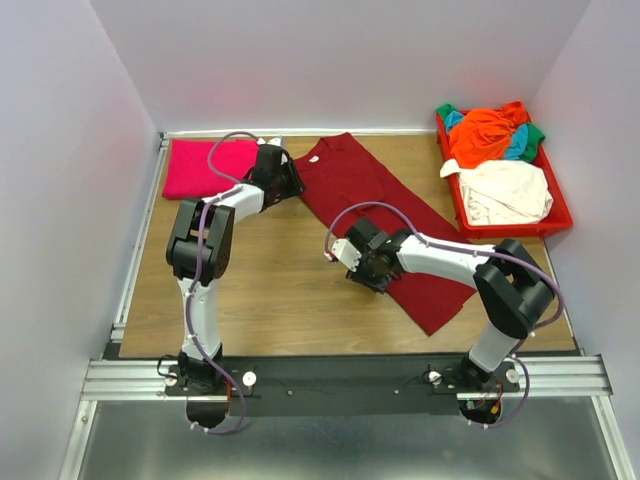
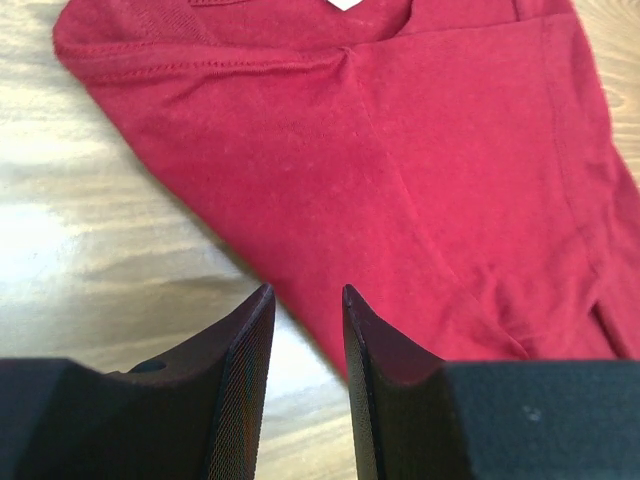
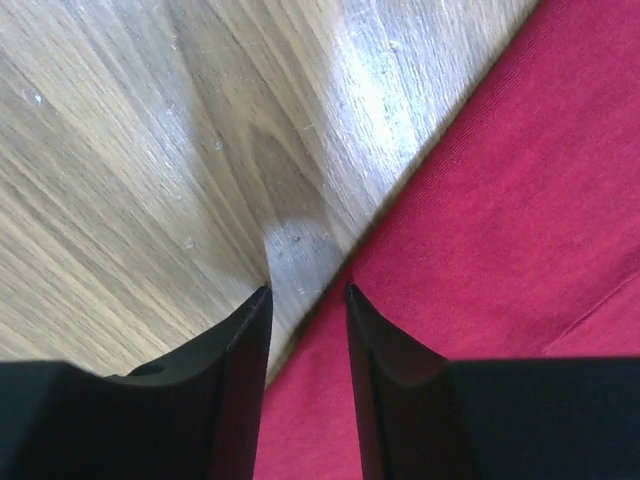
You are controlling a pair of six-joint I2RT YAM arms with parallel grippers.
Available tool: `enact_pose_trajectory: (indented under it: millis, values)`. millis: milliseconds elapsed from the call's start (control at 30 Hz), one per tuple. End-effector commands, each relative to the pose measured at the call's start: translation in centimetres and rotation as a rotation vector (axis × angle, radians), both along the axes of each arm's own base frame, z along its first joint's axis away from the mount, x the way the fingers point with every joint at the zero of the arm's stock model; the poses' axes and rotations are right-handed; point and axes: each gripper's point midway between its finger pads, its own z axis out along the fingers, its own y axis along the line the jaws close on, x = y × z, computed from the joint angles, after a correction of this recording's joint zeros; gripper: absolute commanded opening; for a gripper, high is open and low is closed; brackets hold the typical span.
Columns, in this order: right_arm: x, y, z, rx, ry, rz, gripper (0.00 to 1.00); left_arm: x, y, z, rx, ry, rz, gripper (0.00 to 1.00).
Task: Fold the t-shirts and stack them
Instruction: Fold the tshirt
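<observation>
A pale wooden table (image 1: 270, 300) sat boxed in by plain light walls (image 1: 330, 60) on three sides. On it were six t-shirts: one maroon shirt (image 1: 370, 190) stretched from 12 towards 4 o'clock, one folded pink shirt (image 1: 195, 168) at 11, and four (orange (image 1: 485, 135), cream (image 1: 510, 190), green (image 1: 537, 132), teal (image 1: 518, 148)) heaped in the single red tray (image 1: 560, 225) at 2. Both grippers stood narrowly parted, holding nothing: the left gripper (image 2: 305, 292) at the maroon shirt's edge, cloth spreading from 11 to 4 o'clock of its tips, and the right gripper (image 3: 307, 292) with cloth from 1 to 6.
</observation>
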Motion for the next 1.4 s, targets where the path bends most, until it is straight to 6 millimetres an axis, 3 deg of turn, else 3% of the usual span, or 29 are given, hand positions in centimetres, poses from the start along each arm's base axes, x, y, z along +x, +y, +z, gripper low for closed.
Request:
enact_pose_trajectory:
  millis: [0,200,300,400,500,567,633,700,733,767,833,867,900,933,967,1033,1100,1167,1267,1367]
  values:
    - [0.3,-0.9,-1.9,-0.078,-0.008,-0.023,0.34,0.6,0.3,-1.3,0.052,0.026,-0.002,0.41]
    - [0.4,-0.2,-2.0,-0.073,-0.001,-0.018,0.01,1.1,0.7,-0.9,0.074,0.021,-0.016,0.41]
    - [0.8,1.7,-1.2,-0.019,0.013,-0.005,0.01,1.7,1.4,0.8,0.087,-0.023,-0.023,0.41]
    - [0.0,4.0,-1.0,0.024,0.083,0.022,0.01,2.1,2.7,3.9,0.105,-0.091,-0.007,0.42]
    - [0.0,7.5,0.3,0.11,0.12,0.053,0.01,2.0,5.2,8.4,0.141,-0.195,0.016,0.43]
    - [0.1,10.4,1.0,0.161,0.144,0.077,0.01,1.0,7.1,12.8,0.189,-0.307,0.018,0.45]
    - [0.4,13.4,1.5,0.2,0.155,0.099,0.01,-1.2,9.0,17.2,0.253,-0.429,0.029,0.49]
    - [0.3,15.2,1.4,0.209,0.178,0.118,0.01,-3.0,10.5,20.8,0.29,-0.538,0.065,0.57]
    - [-0.5,16.1,0.2,0.192,0.214,0.129,0.01,-5.7,11.5,23.1,0.297,-0.606,0.084,0.62]
    - [-0.2,18.0,1.3,0.233,0.21,0.151,0.01,-6.9,12.2,24.5,0.322,-0.658,0.098,0.66]
    - [-1.2,19.0,1.2,0.222,0.245,0.177,0.01,-9.4,12.9,26.1,0.328,-0.734,0.11,0.82]
    - [-1.7,19.6,1.3,0.224,0.252,0.193,0.01,-11.3,13.3,28.7,0.323,-0.804,0.127,0.86]
    - [-1.7,20.0,1.9,0.24,0.256,0.201,0.01,-12.1,13.6,29.1,0.319,-0.818,0.136,0.9]
    - [-1.6,20.2,2.7,0.246,0.248,0.209,0.08,-13.1,13.7,29.1,0.311,-0.827,0.128,0.98]
    - [-1.0,19.9,3.9,0.246,0.2,0.219,0.21,-13.5,13.0,28.8,0.286,-0.825,0.088,0.98]
    - [-0.9,18.2,3.9,0.2,0.16,0.257,0.32,-13.5,12.4,26.9,0.258,-0.762,0.056,0.97]
    - [-0.4,16.3,5.4,0.173,0.093,0.26,0.47,-13.1,11.7,25.3,0.218,-0.702,0.033,0.94]
    - [-1.1,13.2,4.5,0.122,0.104,0.257,0.52,-12.6,10.4,23.3,0.141,-0.628,-0.002,0.89]
    - [-1.0,8.5,5.0,0.105,0.1,0.235,0.58,-11.5,8.4,21.0,0.028,-0.556,-0.05,0.79]
    - [1.9,4.1,6.8,0.164,0.069,0.112,0.59,-10.2,6.6,18.4,-0.054,-0.475,-0.099,0.72]
